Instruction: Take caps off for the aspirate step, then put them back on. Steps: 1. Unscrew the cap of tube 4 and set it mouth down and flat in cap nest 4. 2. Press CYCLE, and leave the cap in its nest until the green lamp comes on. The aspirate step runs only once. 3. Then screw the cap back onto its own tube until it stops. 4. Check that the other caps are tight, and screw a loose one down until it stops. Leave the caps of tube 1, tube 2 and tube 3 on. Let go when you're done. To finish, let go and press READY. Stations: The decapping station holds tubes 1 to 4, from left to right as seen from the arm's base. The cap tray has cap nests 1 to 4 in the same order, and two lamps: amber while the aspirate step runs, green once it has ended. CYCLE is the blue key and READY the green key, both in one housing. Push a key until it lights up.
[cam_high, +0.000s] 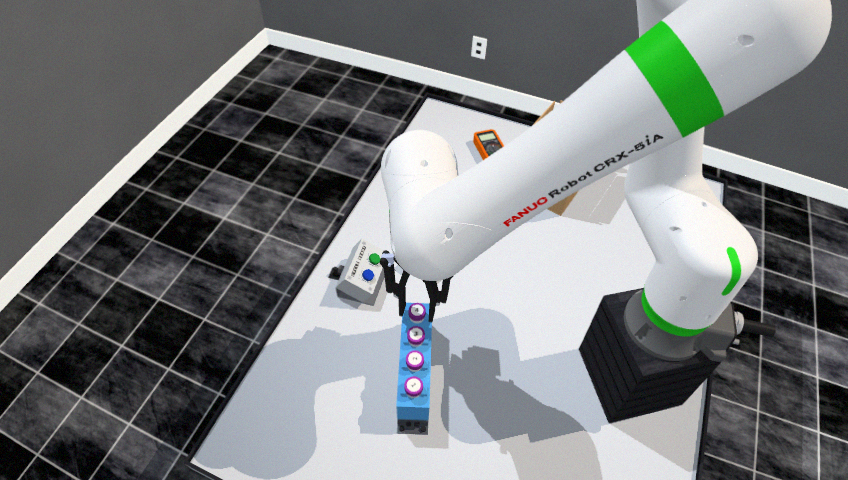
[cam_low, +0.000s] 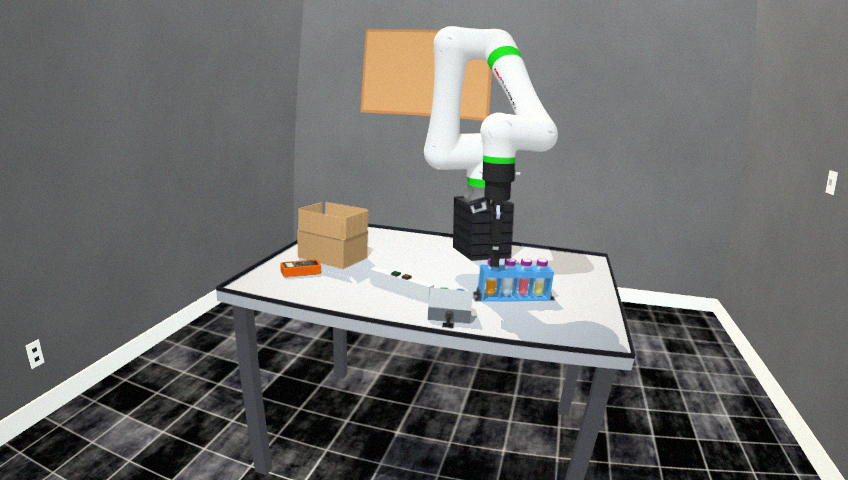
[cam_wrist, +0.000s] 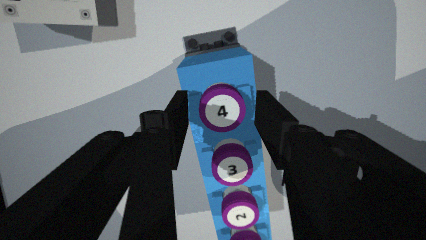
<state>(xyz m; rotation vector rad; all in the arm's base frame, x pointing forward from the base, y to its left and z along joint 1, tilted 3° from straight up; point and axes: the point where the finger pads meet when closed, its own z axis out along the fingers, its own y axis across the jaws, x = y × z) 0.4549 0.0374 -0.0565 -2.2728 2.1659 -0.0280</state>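
Purple-rimmed and white-topped, the cap of tube 4 (cam_wrist: 222, 111) is sitting on its tube at the end of the blue decapping station (cam_high: 412, 356), the end nearest the key housing (cam_high: 360, 279). The gripper (cam_wrist: 221, 112) is hanging directly over this cap with its black fingers spread on either side; in the wrist view a strip of blue rack is showing between each finger and the cap, so the fingers are standing apart from the cap and gripping nothing.

Down the station from the cap of tube 4, the caps of tube 3 (cam_wrist: 232, 167) and tube 2 (cam_wrist: 240, 211) are following in a row, each seated on its tube, and the top view is showing a fourth cap (cam_high: 413, 386) at the far end of the row. From the exterior view the tubes are holding coloured liquids: orange, pale, red and yellow.

Just beside the station's tube 4 end, the grey key housing is lying on the white table (cam_high: 535, 285) with its green key (cam_high: 373, 258) and blue key (cam_high: 368, 274) facing up. Further from the station, an orange multimeter (cam_high: 487, 143) is lying near a cardboard box (cam_low: 332, 233). The arm's black pedestal (cam_high: 624, 386) is standing on the table on the opposite side of the station from the housing.
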